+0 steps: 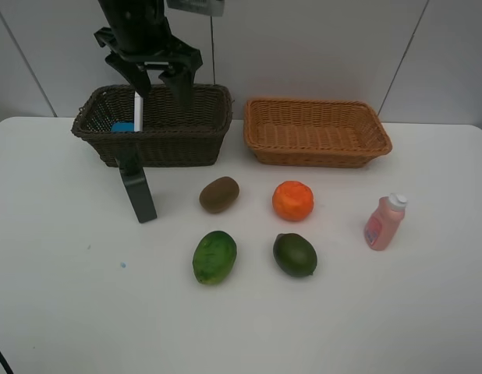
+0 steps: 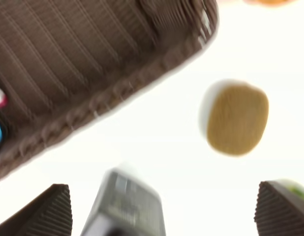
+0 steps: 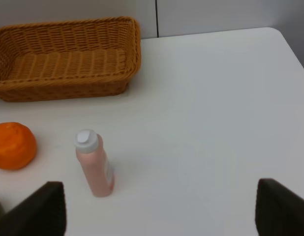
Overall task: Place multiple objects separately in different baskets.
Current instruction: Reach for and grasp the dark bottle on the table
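Note:
My left gripper [image 1: 157, 76] hangs open over the dark brown basket [image 1: 202, 117], nothing between its fingers. Inside that basket stand a white marker [image 1: 138, 109] and a blue item [image 1: 122, 126]. A dark green bottle [image 1: 138, 191] stands upright in front of the basket. On the table lie a kiwi [image 1: 219, 194], an orange [image 1: 292, 200] and two green fruits [image 1: 214, 256] [image 1: 295, 254]. A pink bottle [image 1: 384, 222] stands at the right. In the left wrist view the gripper [image 2: 164, 214] sits above the bottle's top [image 2: 125, 206]. My right gripper [image 3: 162, 211] is open near the pink bottle [image 3: 95, 164].
The light orange-tan basket [image 1: 315, 131] stands at the back right, nothing showing inside it. A grey wall runs behind both baskets. The right wrist view shows the table's far corner beyond the pink bottle.

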Controlling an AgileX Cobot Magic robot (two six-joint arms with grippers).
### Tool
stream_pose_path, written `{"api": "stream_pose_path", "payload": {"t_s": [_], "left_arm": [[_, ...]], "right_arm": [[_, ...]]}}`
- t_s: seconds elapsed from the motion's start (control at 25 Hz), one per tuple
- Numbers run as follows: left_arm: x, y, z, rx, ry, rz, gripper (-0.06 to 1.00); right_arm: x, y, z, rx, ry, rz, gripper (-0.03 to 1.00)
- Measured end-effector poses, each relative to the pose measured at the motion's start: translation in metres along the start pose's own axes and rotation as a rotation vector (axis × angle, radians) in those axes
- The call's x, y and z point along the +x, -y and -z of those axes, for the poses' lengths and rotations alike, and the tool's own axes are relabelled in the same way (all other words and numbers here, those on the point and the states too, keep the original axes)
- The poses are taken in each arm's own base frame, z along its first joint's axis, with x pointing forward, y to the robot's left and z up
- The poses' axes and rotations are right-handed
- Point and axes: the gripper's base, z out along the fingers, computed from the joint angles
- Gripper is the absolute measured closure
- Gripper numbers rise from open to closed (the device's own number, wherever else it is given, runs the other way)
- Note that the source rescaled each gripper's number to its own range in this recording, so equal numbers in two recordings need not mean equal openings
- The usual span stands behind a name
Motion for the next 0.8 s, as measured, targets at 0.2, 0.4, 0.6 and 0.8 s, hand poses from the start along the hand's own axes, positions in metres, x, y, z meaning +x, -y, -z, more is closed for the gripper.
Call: {"api": "stream_pose_path", "payload": {"t_s": [0.2, 0.4, 0.6, 0.8], "left_arm": [[0.026, 0.011, 0.009, -0.016, -0.051, -0.035, -0.06], [0.053, 0.010, 0.006, -0.033, -0.126, -0.147, -0.06], [0.066, 0.010, -0.008, -0.031, -0.193, -0.198, -0.06], [0.067, 0.007, -0.008, -0.054, -0.202, -0.263, -0.06]], "right_arm": [[0.000, 0.000, 0.000, 0.000, 0.000, 0.000, 0.02], [0.000, 0.000, 0.000, 0.000, 0.000, 0.000, 0.02], [0.000, 0.000, 0.000, 0.000, 0.000, 0.000, 0.02], [0.000, 0.000, 0.000, 0.000, 0.000, 0.000, 0.02]]}}
